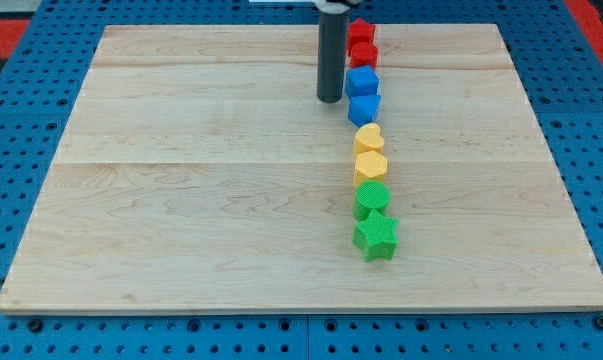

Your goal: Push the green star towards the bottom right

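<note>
The green star (376, 237) lies on the wooden board (181, 200) at the lower end of a near-vertical column of blocks, right of the board's middle. A green round block (372, 198) touches it from above. Above that come a yellow hexagon-like block (370, 165), a yellow heart (369, 137), a blue block (364, 108), a blue block (362, 81) and two red blocks (362, 54) (361, 31). My tip (329, 99) is at the end of the dark rod, just left of the blue blocks, far above the green star.
The board's right edge (556, 150) is well to the right of the column. The bottom edge (301, 308) is close below the green star. A blue pegboard (11, 130) surrounds the board.
</note>
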{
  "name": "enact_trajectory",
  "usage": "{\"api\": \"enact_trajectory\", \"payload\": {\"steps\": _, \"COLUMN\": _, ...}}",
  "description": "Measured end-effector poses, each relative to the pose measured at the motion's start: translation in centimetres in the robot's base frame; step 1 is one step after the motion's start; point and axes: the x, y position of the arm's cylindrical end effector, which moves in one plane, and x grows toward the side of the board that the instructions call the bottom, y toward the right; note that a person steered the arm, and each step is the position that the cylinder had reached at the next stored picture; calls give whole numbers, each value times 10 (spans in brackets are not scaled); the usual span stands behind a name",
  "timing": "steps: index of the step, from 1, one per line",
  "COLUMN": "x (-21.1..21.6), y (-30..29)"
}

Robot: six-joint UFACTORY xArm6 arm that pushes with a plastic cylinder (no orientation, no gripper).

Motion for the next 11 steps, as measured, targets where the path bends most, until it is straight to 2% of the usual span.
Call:
{"api": "enact_trajectory", "payload": {"steps": 2, "x": 77, "y": -37}}
{"api": "enact_trajectory", "payload": {"steps": 4, "x": 184, "y": -54}}
{"api": "enact_trajectory", "payload": {"steps": 5, "x": 188, "y": -54}}
{"api": "enact_trajectory", "payload": {"steps": 7, "x": 181, "y": 25}}
{"api": "enact_trajectory", "payload": {"steps": 8, "x": 182, "y": 24}}
{"api": "enact_trajectory", "payload": {"steps": 9, "x": 199, "y": -6}}
{"api": "enact_trajectory", "payload": {"steps": 11, "x": 209, "y": 5}}
